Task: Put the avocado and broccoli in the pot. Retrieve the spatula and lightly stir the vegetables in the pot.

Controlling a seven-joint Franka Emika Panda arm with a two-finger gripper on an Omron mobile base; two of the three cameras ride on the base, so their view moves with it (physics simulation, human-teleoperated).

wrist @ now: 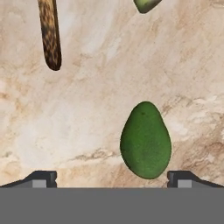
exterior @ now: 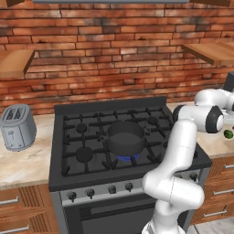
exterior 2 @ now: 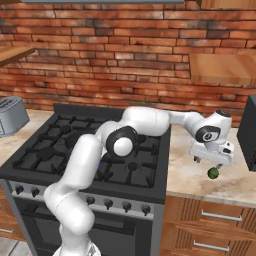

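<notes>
Item: claw [exterior 2: 216,165]. Jaws spread full wide, holding nothing; hangs above the tabletop [exterior 2: 200,180] at the stove's 3 o'clock side, tips not yet down on the fruit.

Item: avocado [wrist: 145,140]. Lies loose on the tabletop, directly below the claw; in the hand view it sits toward the finger tip at 5 o'clock, off the midline between the tips. Also seen in the right base view as a dark green ball under the hand.

Item: broccoli [wrist: 146,4]. Pale green scrap at 1 o'clock in the hand view, well apart from the avocado.

Item: spatula [wrist: 50,35]. Brown handle end at 11 o'clock in the hand view, well apart from the avocado.

Item: pot [exterior: 125,137]. Stands on a lit front burner of the stove [exterior: 91,151]; nothing seen in it.

Step in hand, by judgement: first pick, the avocado. Next move calls for centring over the fruit, descending, then closing.

Room: bare tabletop all round the avocado; a dark appliance [exterior 2: 248,135] stands at 3 o'clock of the hand, near.
</notes>
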